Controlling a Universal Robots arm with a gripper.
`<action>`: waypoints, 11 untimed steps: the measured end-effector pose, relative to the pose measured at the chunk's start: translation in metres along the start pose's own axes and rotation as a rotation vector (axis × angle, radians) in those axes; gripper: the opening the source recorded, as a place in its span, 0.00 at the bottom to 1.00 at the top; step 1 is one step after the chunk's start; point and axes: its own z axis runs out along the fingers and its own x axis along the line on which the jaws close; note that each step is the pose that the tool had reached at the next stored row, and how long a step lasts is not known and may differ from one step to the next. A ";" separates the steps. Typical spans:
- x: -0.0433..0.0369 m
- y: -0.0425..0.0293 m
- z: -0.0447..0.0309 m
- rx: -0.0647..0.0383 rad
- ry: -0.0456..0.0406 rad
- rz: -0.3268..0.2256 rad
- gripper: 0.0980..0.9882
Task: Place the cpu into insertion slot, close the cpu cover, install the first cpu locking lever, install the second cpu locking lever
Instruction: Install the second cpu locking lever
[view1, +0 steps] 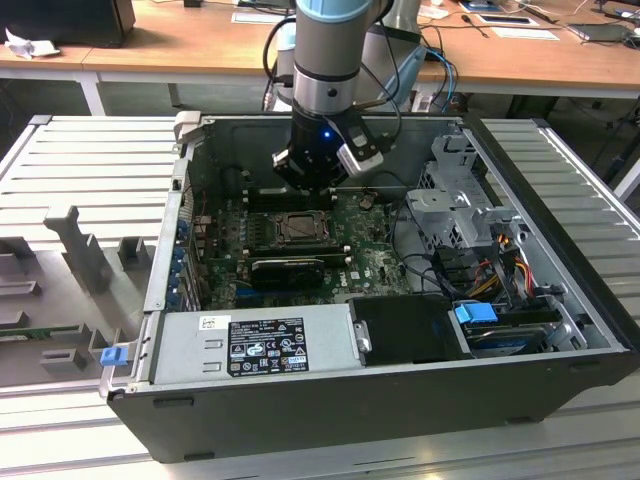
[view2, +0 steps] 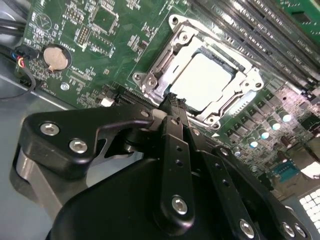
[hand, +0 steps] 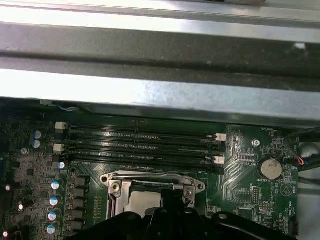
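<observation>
The cpu (view2: 205, 82), pale silver on top, lies flat in the insertion slot (view2: 231, 61), whose black rim shows along one edge. The silvery cpu cover (view2: 165, 60) is folded down around the chip, and a thin metal lever (hand: 145, 175) runs along the frame's far edge. My black gripper (view2: 172, 100) is shut with nothing in it, and its tip sits at the near corner of the socket frame; I cannot tell if it touches. In the exterior view the gripper (view1: 310, 188) hangs just behind the socket (view1: 298, 229) inside the open case. The first wrist view shows the gripper (hand: 170, 197) over the cover (hand: 116, 187).
Memory slots (hand: 140, 145) run just beyond the socket, below the case wall (hand: 160, 95). A coin battery (view2: 56, 57) sits on the board. A black card (view1: 288, 270), the power supply box (view1: 255, 345), a drive cage (view1: 455, 195) and loose cables (view1: 490, 260) crowd the case.
</observation>
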 end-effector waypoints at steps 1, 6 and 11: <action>0.0000 -0.0006 -0.0001 0.000 0.0000 0.000 0.01; 0.0001 -0.0006 -0.0134 0.000 -0.0001 0.000 0.01; 0.0001 0.0000 -0.0237 0.000 -0.0002 0.000 0.01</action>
